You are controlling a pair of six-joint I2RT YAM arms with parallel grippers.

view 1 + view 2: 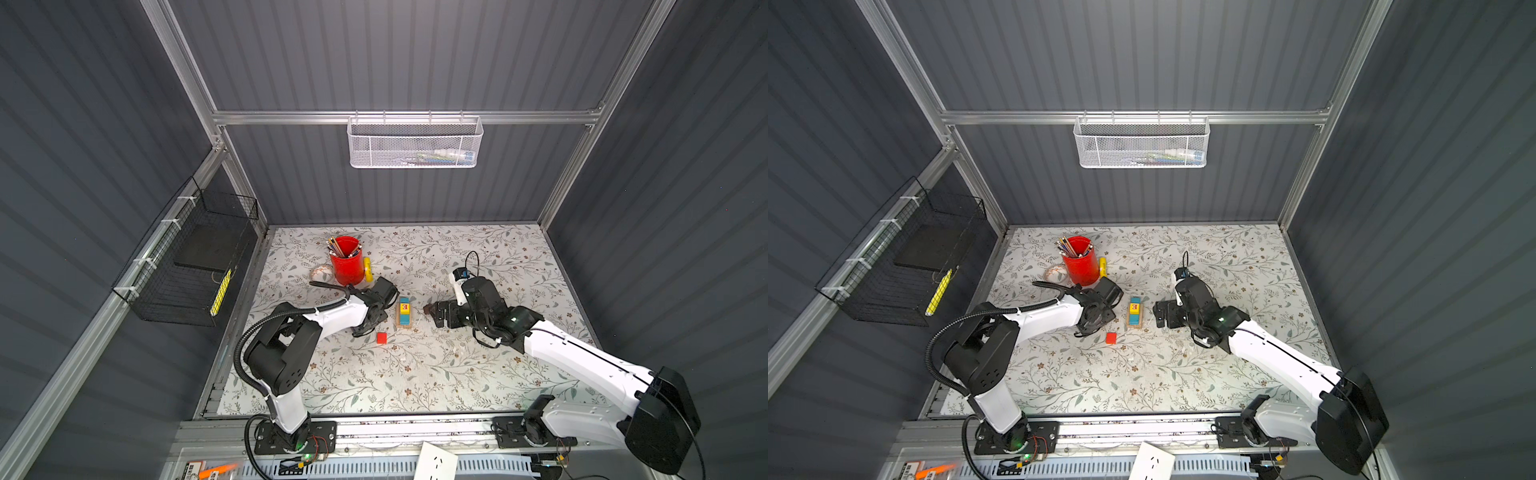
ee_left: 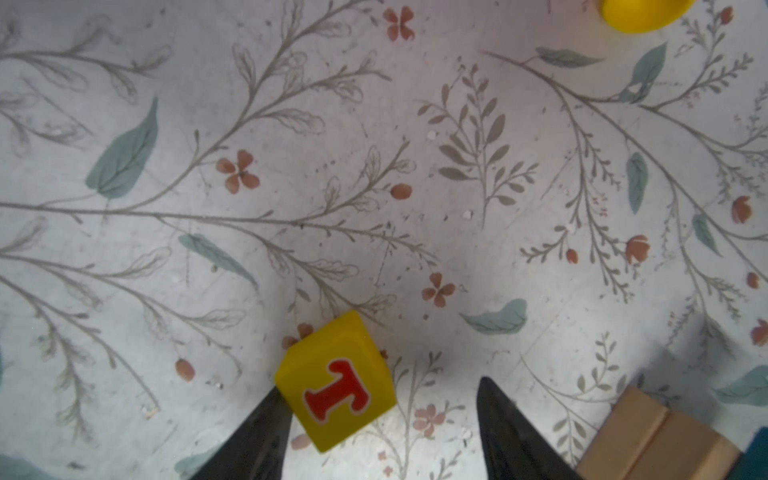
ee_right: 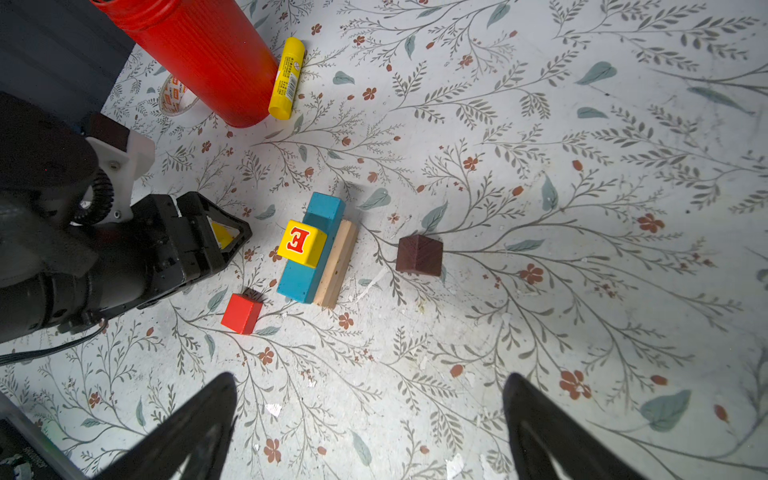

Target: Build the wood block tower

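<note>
A tan plank (image 3: 337,266) lies on the floral table with a blue plank (image 3: 316,249) on it and a yellow "E" cube (image 3: 301,243) on top; this stack (image 1: 404,312) shows in both top views. A red cube (image 1: 381,338) sits at its near left. A dark brown piece (image 3: 419,254) stands to its right. My left gripper (image 2: 380,386) straddles a yellow "T" cube (image 2: 336,382) on the table: one finger (image 2: 266,432) touches it, the other stands apart. My right gripper (image 3: 370,376) hangs open and empty by the brown piece.
A red pencil cup (image 1: 347,266), a yellow glue stick (image 1: 367,269) and a tape roll (image 1: 321,273) stand behind the left gripper (image 1: 371,320). A black wire basket (image 1: 195,266) hangs on the left wall, a white one (image 1: 413,143) on the back rail.
</note>
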